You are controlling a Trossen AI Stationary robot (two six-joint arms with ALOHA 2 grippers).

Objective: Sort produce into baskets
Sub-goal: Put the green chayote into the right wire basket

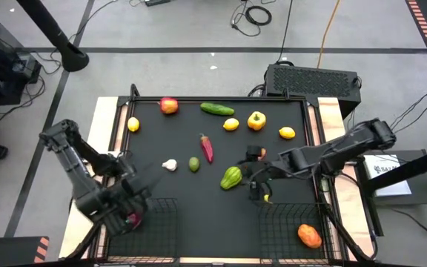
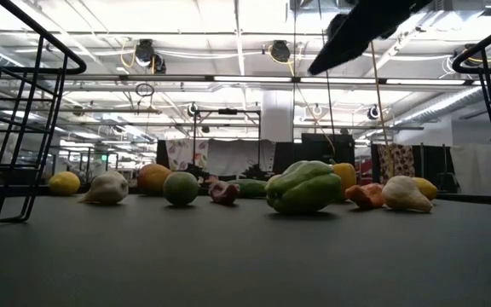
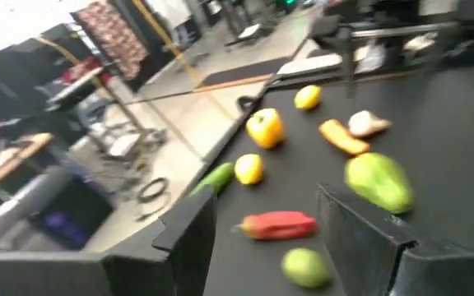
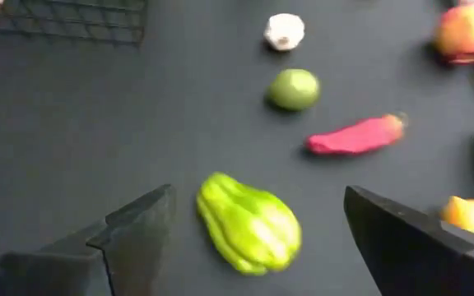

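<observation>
While both arms hang over the black worktop (image 1: 199, 215), the high view shows the left tool (image 1: 128, 204) above the left basket (image 1: 150, 219), with a purple item (image 1: 133, 219) just beside it; whether its fingers grip that item I cannot tell. The right tool (image 1: 254, 178) sits just beside the green pepper (image 1: 230, 178), fingers spread and empty. An orange vegetable (image 1: 309, 235) lies in the right basket (image 1: 288, 230). Spread across the worktop are a red apple (image 1: 169, 105), a cucumber (image 1: 217, 109), a yellow pepper (image 1: 256, 120), three lemons (image 1: 133, 124), a red chili (image 1: 207, 147), a lime (image 1: 193, 164) and garlic (image 1: 169, 165).

At worktop height, the low view shows the green pepper (image 2: 303, 188) in the middle, the lime (image 2: 181, 188) and garlic (image 2: 106, 188) to its left, and a basket's wire wall (image 2: 15, 128) at the left edge.

From the left wrist, the dark fingers (image 3: 360, 226) stand apart, with the chili (image 3: 276, 224), lime (image 3: 305, 265) and green pepper (image 3: 378, 182) beyond them.

From the right wrist, the fingers (image 4: 138, 226) are wide apart with the green pepper (image 4: 249, 222) between them, untouched; the lime (image 4: 294, 89), chili (image 4: 354, 136) and garlic (image 4: 285, 31) lie farther off.
</observation>
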